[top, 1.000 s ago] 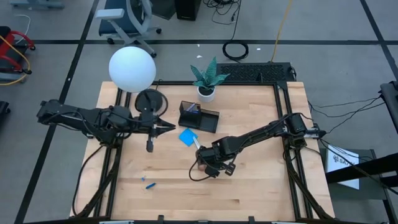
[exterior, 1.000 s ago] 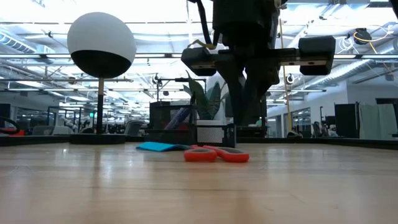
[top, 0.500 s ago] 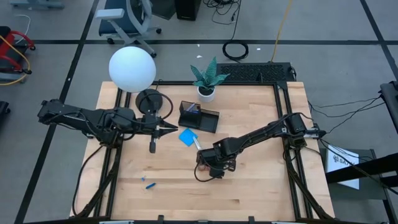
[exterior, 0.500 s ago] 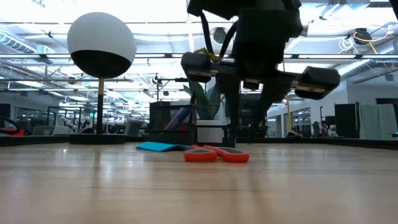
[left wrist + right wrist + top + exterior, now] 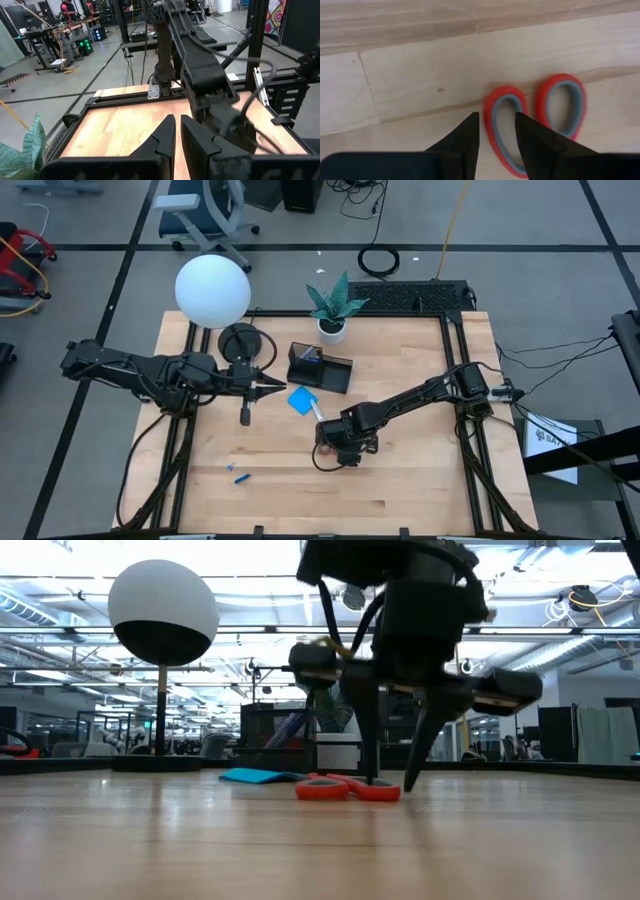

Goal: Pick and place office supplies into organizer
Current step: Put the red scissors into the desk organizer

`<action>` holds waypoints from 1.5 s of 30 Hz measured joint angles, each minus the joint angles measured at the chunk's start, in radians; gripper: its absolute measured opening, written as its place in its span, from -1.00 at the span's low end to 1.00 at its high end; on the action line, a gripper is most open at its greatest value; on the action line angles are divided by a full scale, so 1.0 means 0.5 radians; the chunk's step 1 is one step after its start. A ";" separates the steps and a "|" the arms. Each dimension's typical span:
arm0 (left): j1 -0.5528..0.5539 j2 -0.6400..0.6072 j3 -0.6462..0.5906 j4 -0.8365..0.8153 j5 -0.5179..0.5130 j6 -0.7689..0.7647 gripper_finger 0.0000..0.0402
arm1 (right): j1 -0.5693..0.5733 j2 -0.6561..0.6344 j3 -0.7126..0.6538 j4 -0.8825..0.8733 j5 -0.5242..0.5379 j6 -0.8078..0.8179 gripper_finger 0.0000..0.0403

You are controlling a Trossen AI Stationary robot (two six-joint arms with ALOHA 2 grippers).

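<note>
1. From my remote station, the high view shows the right gripper (image 5: pixel 335 450) lowered over the middle of the wooden table (image 5: pixel 420 490), directly above the red-handled scissors (image 5: pixel 348 788).
2. In the low view its two fingers (image 5: pixel 364 730) stand apart, tips almost at the table surface. One is planted at the scissors' handles; the other comes down just beside the handles' outer edge.
3. My right wrist view looks straight down on the two red, grey-lined handle loops. The fingertips (image 5: pixel 465 136) are spread to either side of one loop's rim. I cannot tell whether they touch it.
4. The scissors lie flat on the wood, not lifted.
5. The blue note pad (image 5: pixel 301 399) lies flat on the table between the scissors and the black organizer (image 5: pixel 320 367), which stands near the white plant pot (image 5: pixel 332 328).
6. The left gripper (image 5: pixel 268 384) hangs above the table beside the round lamp base (image 5: pixel 243 340), well apart from the scissors. In the left wrist view its fingers (image 5: pixel 165 137) are drawn together with nothing between them.
7. A tiny blue piece (image 5: pixel 241 477) rests alone toward the table's near left area.
</note>
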 joint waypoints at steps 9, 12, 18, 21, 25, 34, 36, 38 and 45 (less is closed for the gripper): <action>0.000 -0.001 0.000 0.014 0.000 0.001 -0.81 | -0.003 0.082 0.009 -0.020 -0.013 -0.007 -0.60; 0.000 -0.001 0.000 0.014 0.000 0.001 -0.81 | -0.005 0.084 0.008 -0.032 -0.056 0.001 -0.72; 0.000 -0.001 0.000 0.014 0.001 0.000 -0.81 | -0.006 0.086 0.008 -0.055 -0.098 0.011 -0.93; 0.000 -0.001 0.000 0.014 0.001 -0.003 -0.81 | -0.005 0.088 0.007 -0.065 -0.102 0.049 -0.94; 0.000 -0.001 0.000 0.013 0.001 -0.007 -0.81 | 0.000 0.089 0.005 -0.093 -0.097 0.082 -0.96; 0.000 -0.001 0.001 0.010 0.002 -0.003 -0.81 | 0.008 0.001 -0.001 -0.098 -0.107 0.182 -0.96; 0.000 -0.001 0.001 0.010 0.001 0.000 -0.81 | 0.009 -0.033 0.000 -0.049 -0.109 0.212 -0.98; 0.000 -0.001 0.001 0.014 0.001 0.018 -0.81 | 0.007 -0.073 0.004 -0.016 -0.103 0.243 -0.98; 0.000 -0.002 0.001 0.017 0.000 0.061 -0.81 | 0.005 -0.210 0.005 0.097 -0.098 0.411 -1.00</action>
